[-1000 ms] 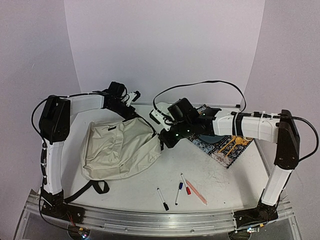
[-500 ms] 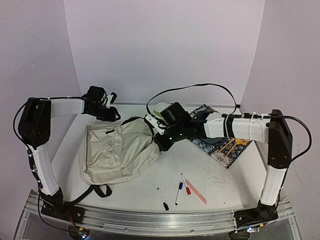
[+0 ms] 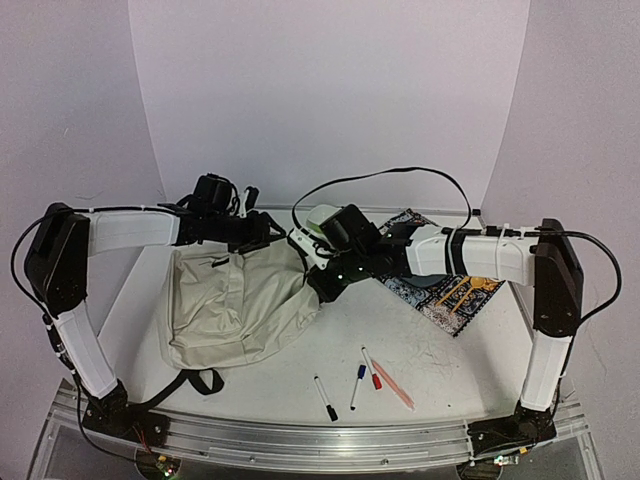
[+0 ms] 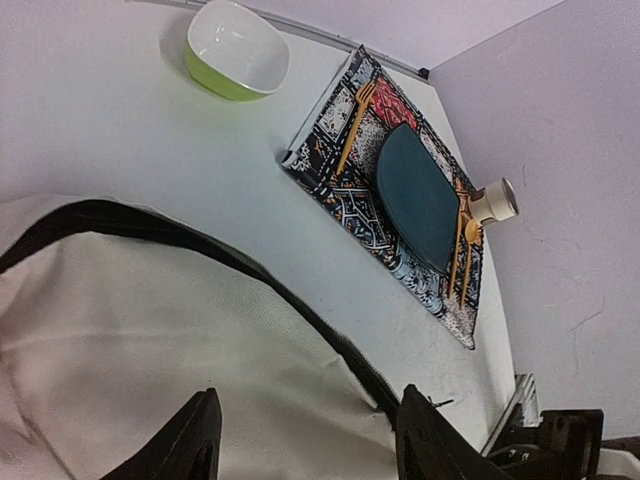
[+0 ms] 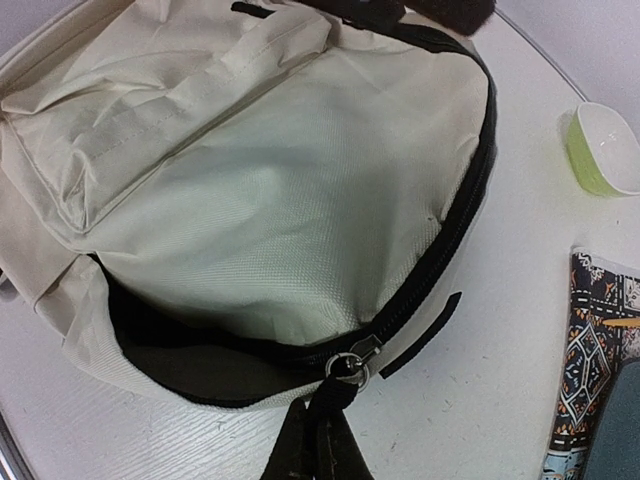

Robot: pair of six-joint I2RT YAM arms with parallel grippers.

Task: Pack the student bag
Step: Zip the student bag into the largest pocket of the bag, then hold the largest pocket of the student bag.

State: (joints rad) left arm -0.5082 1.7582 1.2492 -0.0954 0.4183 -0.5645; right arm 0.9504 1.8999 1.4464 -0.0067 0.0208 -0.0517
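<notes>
Now, step: unzipping the bag [image 3: 235, 305].
Bag: centre-left, on surface [image 3: 440, 350].
Right fingers [image 5: 305, 450]: pinching zip pull [image 5: 345, 372].
Left fingers [image 4: 195, 445]: spread wide, empty.
Next: probably needs fabric held while zip is drawn.

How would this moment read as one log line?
cream fabric backpack: zipper partly open | right gripper: shut on zipper pull | left gripper: open above backpack

- We count one student bag [image 3: 235, 300].
- Three white markers: black-capped marker [image 3: 326, 398], blue-capped marker [image 3: 357, 388], red-capped marker [image 3: 371, 370].
- One pink pen [image 3: 393, 386].
- One green bowl [image 4: 236, 50].
- One patterned mat [image 4: 340, 185].
- One dark teal plate [image 4: 418, 195].
- One small white cup [image 4: 495, 202].
- One orange fork [image 4: 356, 125]; we can't count the other orange utensils [image 4: 462, 250].
</notes>
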